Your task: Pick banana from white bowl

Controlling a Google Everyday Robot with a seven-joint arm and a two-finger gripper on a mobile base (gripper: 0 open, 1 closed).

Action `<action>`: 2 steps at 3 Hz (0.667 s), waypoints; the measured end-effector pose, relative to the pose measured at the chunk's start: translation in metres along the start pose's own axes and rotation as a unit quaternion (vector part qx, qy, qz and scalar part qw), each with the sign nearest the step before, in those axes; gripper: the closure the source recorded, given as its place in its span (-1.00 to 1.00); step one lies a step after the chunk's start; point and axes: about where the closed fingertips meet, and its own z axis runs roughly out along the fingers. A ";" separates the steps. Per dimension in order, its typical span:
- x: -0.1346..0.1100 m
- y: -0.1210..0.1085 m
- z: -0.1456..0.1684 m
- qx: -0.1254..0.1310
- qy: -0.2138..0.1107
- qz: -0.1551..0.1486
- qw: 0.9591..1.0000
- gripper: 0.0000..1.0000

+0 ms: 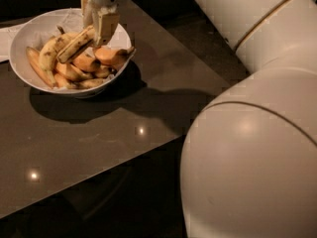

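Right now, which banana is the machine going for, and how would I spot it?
On the dark table, look to the far left for the white bowl of fruit. The tool hangs over its right side, shut on one end of a banana. That banana is speckled and lies slanted atop the pile, above the orange pieces.

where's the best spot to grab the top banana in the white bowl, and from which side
Take its upper right end, coming from above, jaws across its width. The top banana lies slanted on the pile in the white bowl, that end raised and clear while other pieces crowd its lower end. The gripper sits there, shut on that end.
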 end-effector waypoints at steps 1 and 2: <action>0.000 0.000 0.000 0.000 0.000 0.000 1.000 1.00; -0.009 -0.001 -0.009 0.011 -0.003 -0.002 1.000 1.00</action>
